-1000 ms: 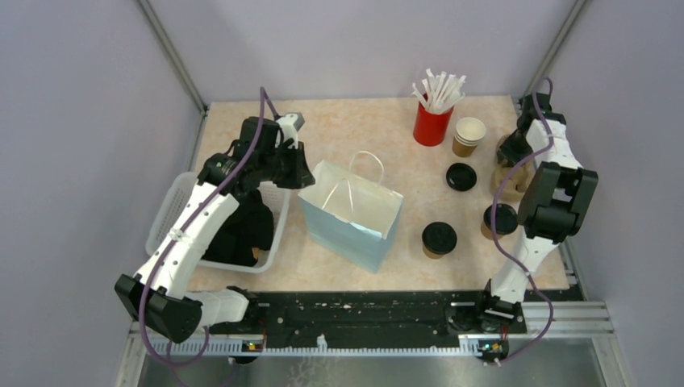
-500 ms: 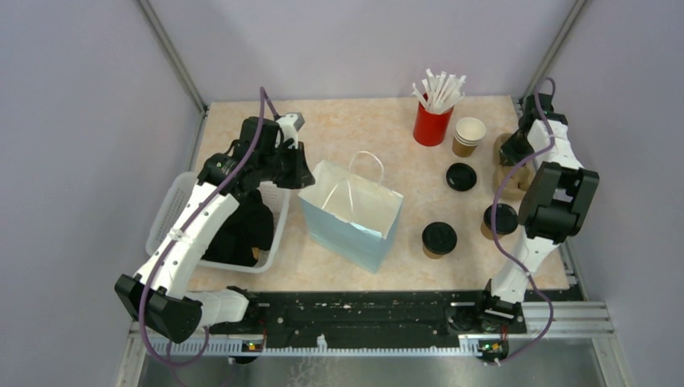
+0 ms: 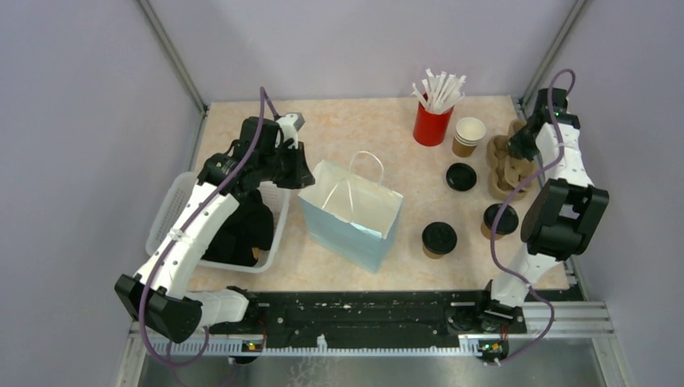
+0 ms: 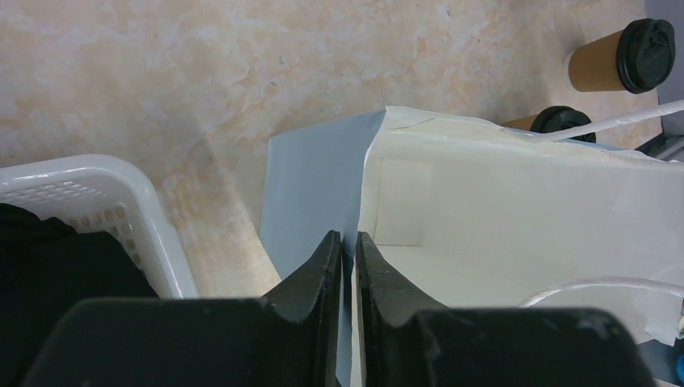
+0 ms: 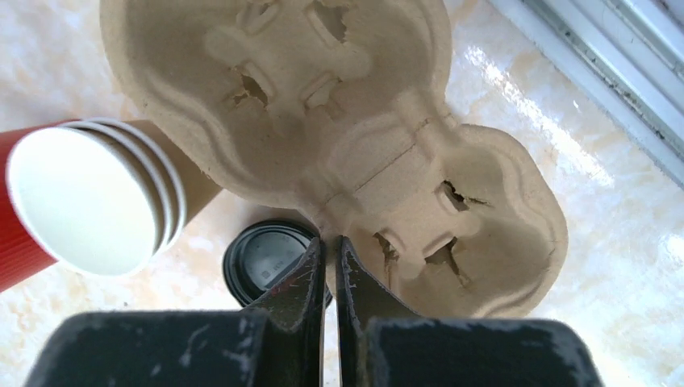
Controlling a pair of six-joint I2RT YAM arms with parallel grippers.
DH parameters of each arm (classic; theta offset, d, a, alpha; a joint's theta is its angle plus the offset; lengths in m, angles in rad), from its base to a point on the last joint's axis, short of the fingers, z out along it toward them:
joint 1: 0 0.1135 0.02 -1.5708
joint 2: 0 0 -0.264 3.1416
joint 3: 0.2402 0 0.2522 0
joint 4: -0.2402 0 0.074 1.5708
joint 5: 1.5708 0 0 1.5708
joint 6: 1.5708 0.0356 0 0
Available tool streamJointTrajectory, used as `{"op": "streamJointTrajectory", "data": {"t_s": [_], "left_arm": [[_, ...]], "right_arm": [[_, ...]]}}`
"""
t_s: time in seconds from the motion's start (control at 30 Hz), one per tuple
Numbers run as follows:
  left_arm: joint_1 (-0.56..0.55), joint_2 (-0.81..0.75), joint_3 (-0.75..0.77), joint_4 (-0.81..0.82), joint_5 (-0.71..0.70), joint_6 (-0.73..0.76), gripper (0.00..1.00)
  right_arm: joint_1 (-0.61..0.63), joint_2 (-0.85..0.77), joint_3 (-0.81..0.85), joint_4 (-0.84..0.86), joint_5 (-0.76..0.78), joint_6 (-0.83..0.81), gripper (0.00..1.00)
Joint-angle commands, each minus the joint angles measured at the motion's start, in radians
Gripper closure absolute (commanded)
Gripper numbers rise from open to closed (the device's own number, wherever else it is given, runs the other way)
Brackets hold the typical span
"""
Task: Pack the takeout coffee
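Takeout coffee [image 3: 440, 239], small brown kraft-paper cups with black plastic lids, is standing in front of the right gripper [image 5: 329, 242], which is being pinched shut on the rim of a beige moulded-pulp carrier [image 5: 403, 153]; level lifting is being advised.

- A light blue paper bag [image 3: 352, 211] stands open in the middle of the desk [image 3: 355, 129].
- A white basket [image 3: 164, 216] at 9 o'clock holds something black [image 3: 246, 230].
- A red cup [image 3: 432, 126] full of white straws [image 3: 440, 87] stands at 1 o'clock.
- A brown cardboard cup tray [image 5: 347, 161] is at 2 o'clock.
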Motion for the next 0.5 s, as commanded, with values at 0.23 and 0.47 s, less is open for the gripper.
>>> {"op": "streamJointTrajectory", "data": {"t_s": [0.23, 0.47], "left_arm": [[-0.002, -0.007, 0.018, 0.031, 0.012, 0.017, 0.81], [-0.002, -0.017, 0.025, 0.021, -0.008, -0.002, 0.42]], "right_arm": [[-0.010, -0.137, -0.052, 0.129, -0.011, -0.085, 1.00], [-0.009, -0.279, -0.131, 0.252, -0.146, -0.197, 1.00]]}}
